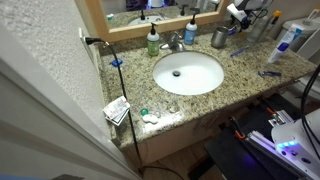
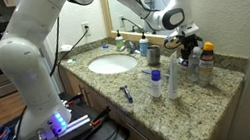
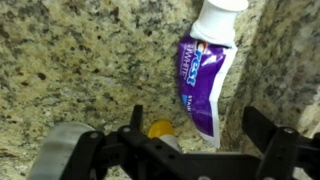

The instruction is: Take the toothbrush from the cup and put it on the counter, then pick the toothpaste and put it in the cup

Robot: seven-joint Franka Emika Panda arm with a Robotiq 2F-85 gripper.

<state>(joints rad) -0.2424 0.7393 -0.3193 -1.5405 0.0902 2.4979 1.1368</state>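
While the end effector point(image 1: 237, 16) is hanging over the back edge of the tabletop point(image 1: 250, 78), past the sink point(image 1: 200, 82), it is showing too small in an exterior view to judge its opening. The cup point(image 1: 219, 38) is standing just beside it, near the back edge, in line with the blue bottle point(image 1: 191, 33) and the green bottle point(image 1: 153, 40). A slim light blue stick, seemingly the toothbrush point(image 1: 240, 52), is lying on the granite just in front of the cup, outside it. A dark blue item point(image 1: 270, 72) is lying nearer the front edge.

In an exterior view along the tabletop point(image 2: 206, 103), the arm point(image 2: 33, 64) is arching over the sink point(image 2: 112, 65). The end effector point(image 2: 189, 50) is pointing down above the back edge. The cup is standing at the back right of the sink.

In the wrist view the end effector point(image 3: 175, 155) is standing spread wide and gripping nothing, its fingers point(image 3: 70, 150) sitting far apart along the bottom. The toothpaste point(image 3: 205, 80), a purple tube with a white cap, is lying flat on the tabletop point(image 3: 80, 60) beyond the fingers, alongside the granite backsplash point(image 3: 285, 60). A small yellow thing point(image 3: 160, 128) is sitting just beside the tube's near end.
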